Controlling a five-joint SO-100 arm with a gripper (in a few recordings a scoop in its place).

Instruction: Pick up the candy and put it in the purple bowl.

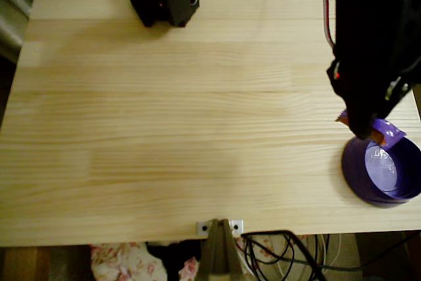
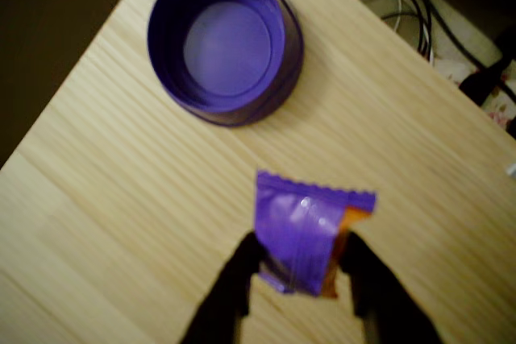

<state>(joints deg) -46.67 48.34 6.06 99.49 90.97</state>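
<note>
1. The purple bowl (image 1: pixel 381 174) sits upright on the wooden table (image 1: pixel 171 123), close to the table's right edge and near its front edge in the overhead view; its lighter violet inside faces up and holds nothing.
2. The gripper (image 2: pixel 300 267) is clamped on the candy (image 2: pixel 310 231): in the wrist view the two dark fingers (image 2: pixel 234 279) press the wrapper from either side at its lower end, and the zigzag-cut upper end of the wrapper sticks out past them toward the bowl.
3. In the wrist view the candy is lifted off the table and lies short of the purple bowl (image 2: pixel 224 42), with a strip of bare wood between the two; the bowl's rim is not touched.
4. In the overhead view the black arm (image 1: pixel 375 44) reaches in over the table's right side, just behind the bowl, and the candy (image 1: pixel 387 131) peeks out under its tip, its purple and orange wrapper overlapping the back rim of the bowl in the picture.
5. The wrapper is shiny purple with an orange patch along its right side in the wrist view.
6. Cables (image 2: pixel 407 10) hang beyond the table edge, past the bowl.
</note>
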